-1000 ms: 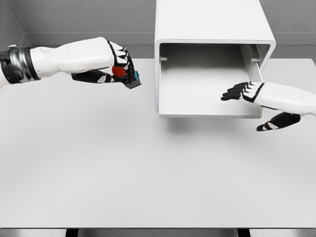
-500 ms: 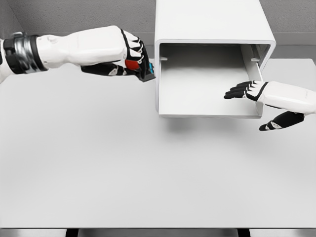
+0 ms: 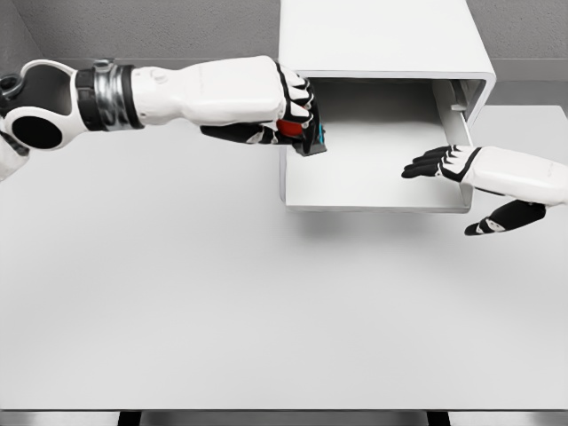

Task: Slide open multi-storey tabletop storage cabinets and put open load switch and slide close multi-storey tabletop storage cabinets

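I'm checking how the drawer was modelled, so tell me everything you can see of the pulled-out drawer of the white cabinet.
The drawer is a plain white, matte, shallow open tray slid out toward the camera from the white cabinet, resting level. Its floor looks bare, with low side walls and a thin front lip. The left hand, shut on a small dark switch with a red part, reaches over its left wall. The right hand, fingers extended, sits at its right front corner; actual contact cannot be confirmed.
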You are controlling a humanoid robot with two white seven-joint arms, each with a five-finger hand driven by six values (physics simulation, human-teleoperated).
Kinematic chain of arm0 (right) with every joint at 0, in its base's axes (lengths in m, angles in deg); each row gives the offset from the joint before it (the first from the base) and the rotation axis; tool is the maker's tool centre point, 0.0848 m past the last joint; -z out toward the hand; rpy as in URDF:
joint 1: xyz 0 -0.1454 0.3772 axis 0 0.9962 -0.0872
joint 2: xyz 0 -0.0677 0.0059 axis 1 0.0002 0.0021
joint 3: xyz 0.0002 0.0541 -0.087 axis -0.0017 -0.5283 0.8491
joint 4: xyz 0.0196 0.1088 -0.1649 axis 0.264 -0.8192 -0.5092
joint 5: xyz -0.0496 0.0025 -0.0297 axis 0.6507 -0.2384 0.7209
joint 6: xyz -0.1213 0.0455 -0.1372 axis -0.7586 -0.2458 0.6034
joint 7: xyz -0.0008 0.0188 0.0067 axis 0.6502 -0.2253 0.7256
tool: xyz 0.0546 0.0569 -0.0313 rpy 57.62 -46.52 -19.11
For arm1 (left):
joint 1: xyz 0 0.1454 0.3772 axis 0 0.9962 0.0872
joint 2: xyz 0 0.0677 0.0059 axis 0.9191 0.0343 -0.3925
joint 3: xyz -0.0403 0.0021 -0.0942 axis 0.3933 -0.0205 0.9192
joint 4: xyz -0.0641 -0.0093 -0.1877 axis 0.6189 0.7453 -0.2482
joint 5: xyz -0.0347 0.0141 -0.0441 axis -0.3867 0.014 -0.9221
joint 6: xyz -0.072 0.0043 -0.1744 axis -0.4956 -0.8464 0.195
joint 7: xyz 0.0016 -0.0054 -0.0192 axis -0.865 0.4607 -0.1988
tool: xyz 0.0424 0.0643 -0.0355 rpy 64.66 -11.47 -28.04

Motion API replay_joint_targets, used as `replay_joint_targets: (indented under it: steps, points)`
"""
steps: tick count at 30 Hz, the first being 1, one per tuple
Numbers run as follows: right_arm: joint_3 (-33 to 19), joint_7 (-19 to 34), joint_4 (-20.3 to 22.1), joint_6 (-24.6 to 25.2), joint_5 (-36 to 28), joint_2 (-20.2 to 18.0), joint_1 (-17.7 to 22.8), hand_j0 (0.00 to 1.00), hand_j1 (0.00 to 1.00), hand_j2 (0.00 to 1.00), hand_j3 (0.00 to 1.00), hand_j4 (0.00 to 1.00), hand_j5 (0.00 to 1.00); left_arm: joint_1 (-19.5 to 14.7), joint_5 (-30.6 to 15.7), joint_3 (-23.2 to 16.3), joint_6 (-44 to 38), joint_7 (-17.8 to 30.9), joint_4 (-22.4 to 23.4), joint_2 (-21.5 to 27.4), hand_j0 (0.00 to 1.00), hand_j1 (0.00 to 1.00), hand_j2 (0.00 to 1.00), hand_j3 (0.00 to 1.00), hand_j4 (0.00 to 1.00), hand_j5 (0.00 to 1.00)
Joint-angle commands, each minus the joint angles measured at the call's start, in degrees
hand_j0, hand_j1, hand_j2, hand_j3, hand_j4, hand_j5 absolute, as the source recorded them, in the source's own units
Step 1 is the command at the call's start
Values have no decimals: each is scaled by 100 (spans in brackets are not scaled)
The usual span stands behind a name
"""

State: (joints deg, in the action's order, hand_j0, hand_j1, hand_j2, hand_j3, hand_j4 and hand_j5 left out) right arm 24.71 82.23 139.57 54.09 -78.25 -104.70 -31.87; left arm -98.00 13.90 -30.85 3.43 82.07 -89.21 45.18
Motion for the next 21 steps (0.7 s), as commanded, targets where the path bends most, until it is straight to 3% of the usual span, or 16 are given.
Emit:
replay_joint_targets:
  steps: [1, 12, 21]
  points:
    - [-4, -3, 16, 11, -43, -12, 0, 100, 100, 100, 100, 100, 100, 0, 101, 1, -5, -4, 143, -203, 43, 43, 43, 43, 43, 43]
    - [-4, -3, 16, 11, -69, -21, 9, 100, 100, 100, 100, 100, 100, -255, 268, -483, -5, -4, 829, -774, 43, 43, 43, 43, 43, 43]
    - [-4, -3, 16, 11, -69, -21, 9, 100, 100, 100, 100, 100, 100, -264, 268, -606, -5, -13, 934, -906, 46, 46, 46, 46, 46, 46]
